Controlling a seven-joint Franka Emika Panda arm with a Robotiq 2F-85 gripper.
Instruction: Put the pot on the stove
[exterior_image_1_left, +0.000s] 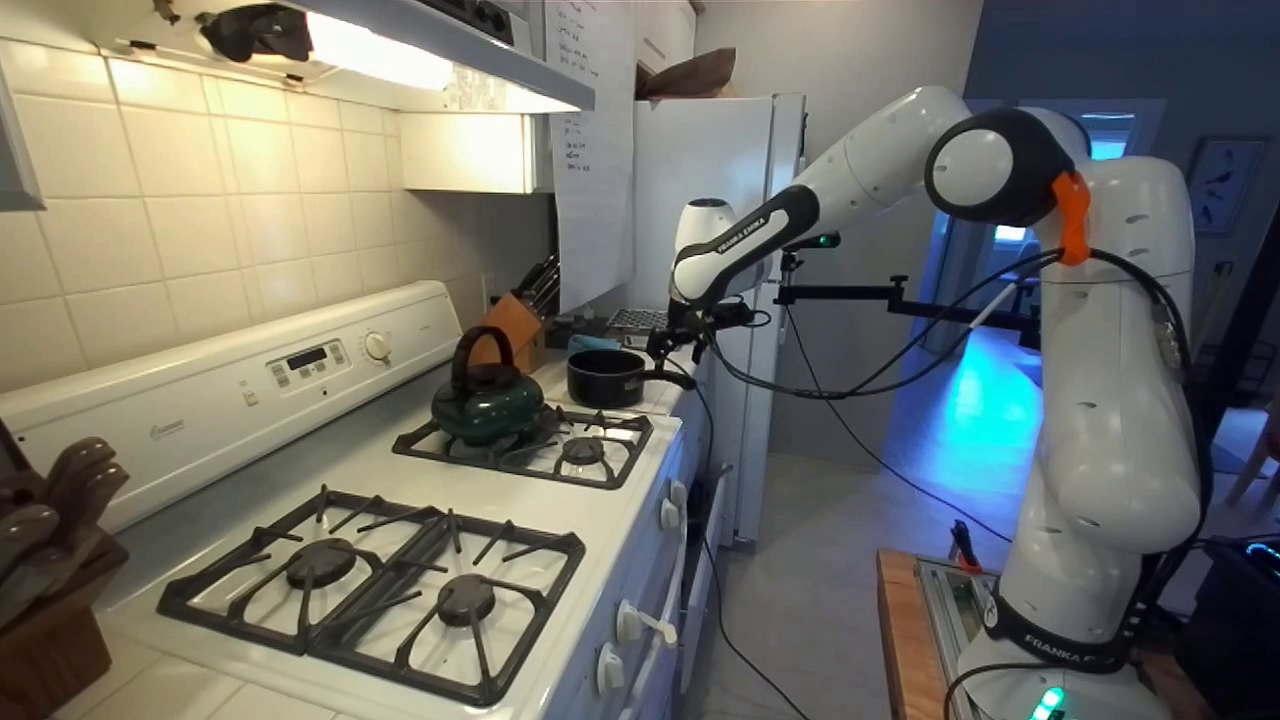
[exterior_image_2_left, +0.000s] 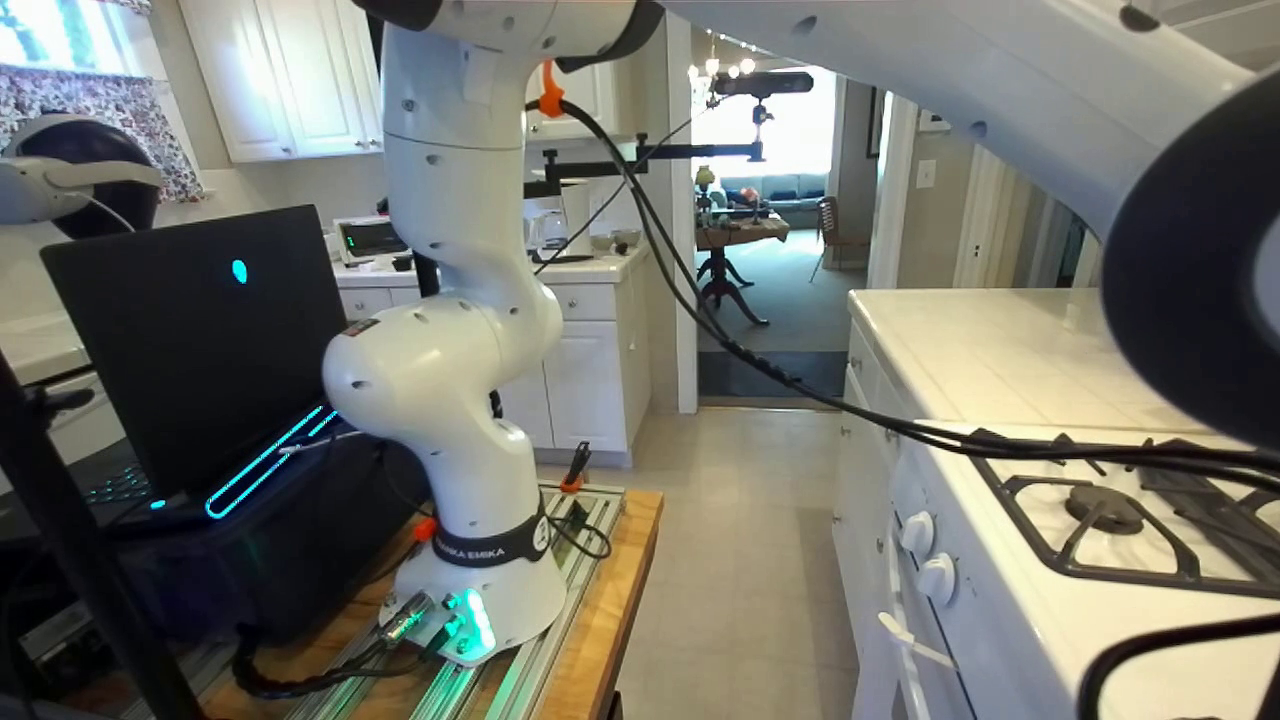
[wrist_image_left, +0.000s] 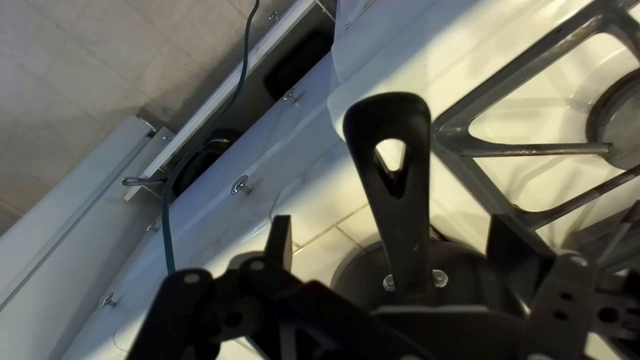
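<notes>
– While the gripper (wrist_image_left: 389, 222) stands spread and empty, flanking the handle (wrist_image_left: 406, 220) in wrist view, what could fail?
– Shallow grip: the pot (exterior_image_1_left: 605, 378), mid-frame on the counter (wrist_image_left: 325, 252), could rotate once lifted.

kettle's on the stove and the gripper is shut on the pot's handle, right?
Not shut: in the wrist view the gripper is open, jaws apart with the handle of the pot showing between them. The kettle is on the stove.

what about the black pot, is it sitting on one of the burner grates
No, in an exterior view the pot sits on the white counter beside the stove.
</notes>
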